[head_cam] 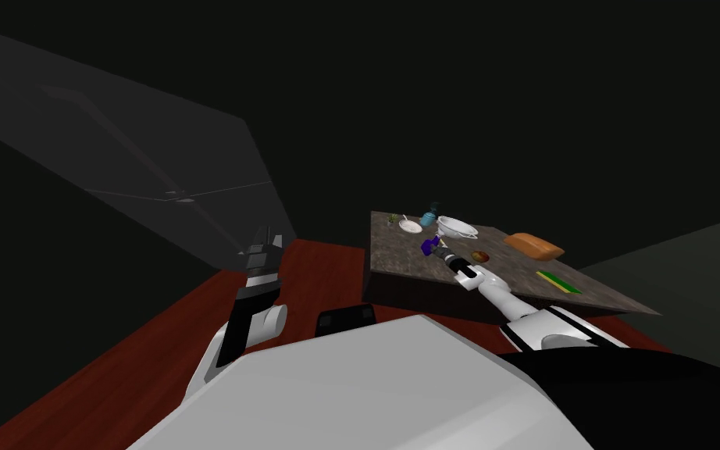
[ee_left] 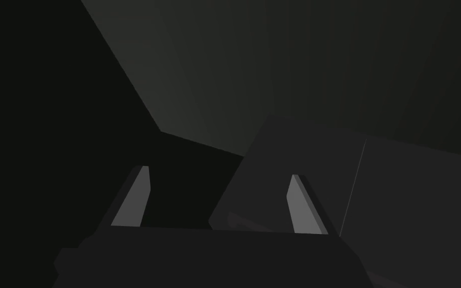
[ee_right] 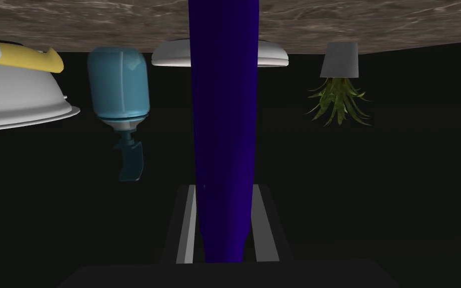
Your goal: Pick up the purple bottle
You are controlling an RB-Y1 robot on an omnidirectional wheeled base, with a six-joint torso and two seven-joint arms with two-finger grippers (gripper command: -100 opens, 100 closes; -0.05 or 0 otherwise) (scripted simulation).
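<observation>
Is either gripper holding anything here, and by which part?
The right gripper is shut on the purple bottle, its fingers pressing the sides of the tapered end farthest from the table. The left gripper is open and empty.

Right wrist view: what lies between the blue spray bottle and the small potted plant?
That view shows the tall purple bottle, clamped by the jaws of the right gripper, and behind it a shallow white dish.

No legible text or labels
</observation>
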